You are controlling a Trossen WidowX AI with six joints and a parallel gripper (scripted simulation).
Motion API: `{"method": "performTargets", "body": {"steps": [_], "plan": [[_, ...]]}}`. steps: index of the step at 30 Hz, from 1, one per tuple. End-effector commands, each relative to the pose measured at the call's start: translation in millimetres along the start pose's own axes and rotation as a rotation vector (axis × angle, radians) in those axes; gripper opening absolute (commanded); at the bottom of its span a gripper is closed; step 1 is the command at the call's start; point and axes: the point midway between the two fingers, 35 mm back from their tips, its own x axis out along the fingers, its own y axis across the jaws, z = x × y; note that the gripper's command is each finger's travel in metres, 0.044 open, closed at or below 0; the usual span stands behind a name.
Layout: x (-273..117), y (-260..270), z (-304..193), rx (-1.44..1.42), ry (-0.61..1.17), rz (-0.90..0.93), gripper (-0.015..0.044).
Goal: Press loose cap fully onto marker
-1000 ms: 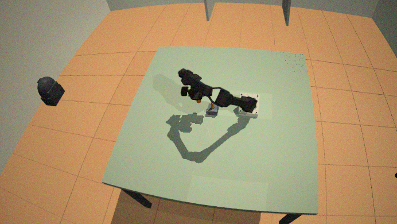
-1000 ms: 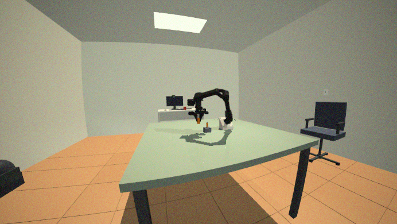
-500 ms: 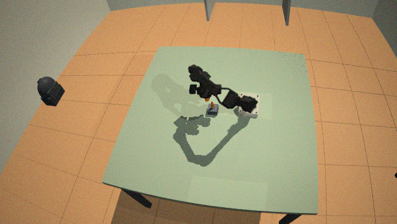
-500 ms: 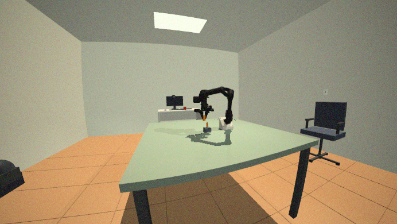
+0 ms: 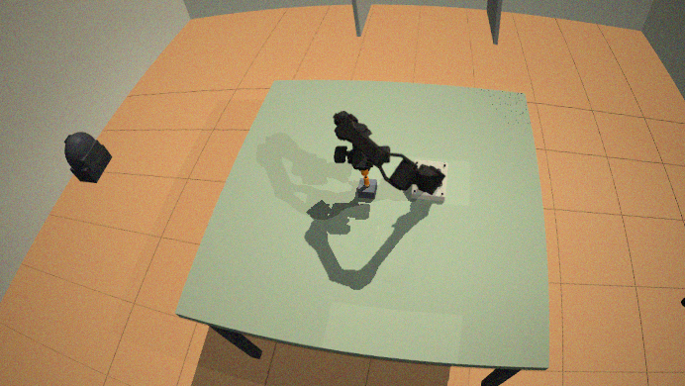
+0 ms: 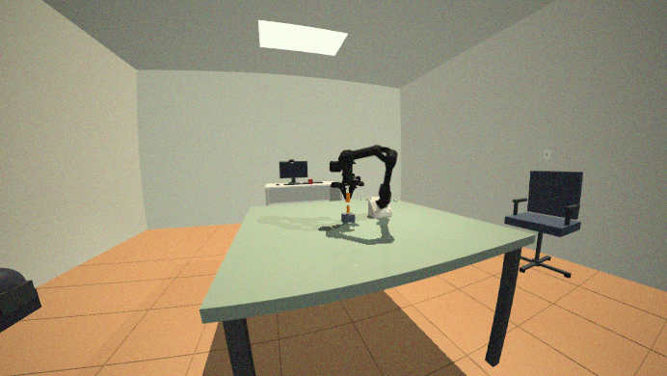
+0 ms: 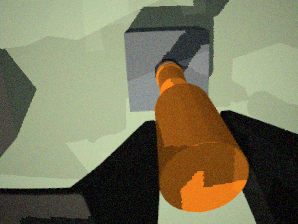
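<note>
The orange cap (image 5: 365,172) (image 6: 348,198) (image 7: 200,130) is held upright between the black fingers of my gripper (image 6: 348,196) (image 7: 190,120), which points straight down. The orange marker (image 5: 366,181) (image 6: 348,209) (image 7: 170,74) stands upright in the dark grey-blue holder block (image 5: 367,192) (image 6: 348,219) (image 7: 141,60). The cap is directly above the marker in the exterior view, with a small pale gap between them. In the wrist view the cap's near end hides the marker's tip, so the exact alignment is hard to tell.
The arm's white base (image 5: 438,199) (image 6: 374,208) stands right of the holder block on the green table (image 5: 277,277) (image 6: 289,265). The arm arches above the table between base and block. Its dark shadows fall around the block.
</note>
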Motion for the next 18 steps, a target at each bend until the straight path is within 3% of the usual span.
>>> {"method": "performTargets", "body": {"steps": [1,18], "plan": [[3,1,0,0.002,0.001,0.001,0.0000],[29,0,0,0.002,0.002,0.000,0.0000]]}}
